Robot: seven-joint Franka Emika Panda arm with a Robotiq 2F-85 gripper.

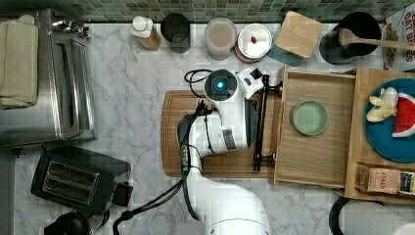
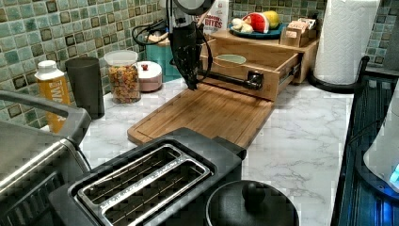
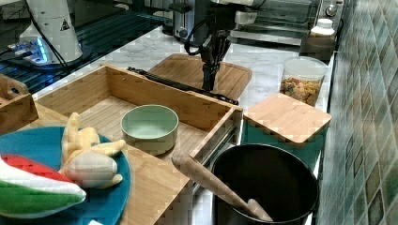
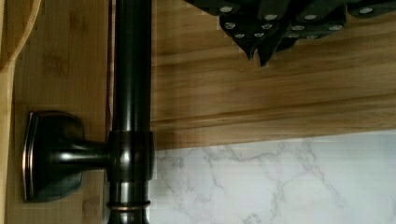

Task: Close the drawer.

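The drawer [image 1: 318,161] is a light-wood box pulled far out over the counter, with a green bowl [image 1: 310,117] on its floor. Its thin black bar handle [image 1: 261,122] runs along the front panel [image 2: 235,80]. My gripper [image 2: 192,84] points down over the cutting board, just in front of the handle [image 2: 230,79] and near one end of it. In the wrist view the gripper [image 4: 259,52] is shut on nothing, beside the bar [image 4: 132,93] and not around it. From the right view the gripper [image 3: 209,80] stands just beyond the drawer front [image 3: 187,105].
A darker cutting board [image 1: 176,147] lies under my arm. Jars [image 1: 220,38] and a teal box with a wooden lid [image 1: 298,33] line the back wall, beside a black pot with a spoon [image 1: 359,34]. A toaster [image 1: 78,178] and paper towel roll [image 2: 346,37] stand nearby.
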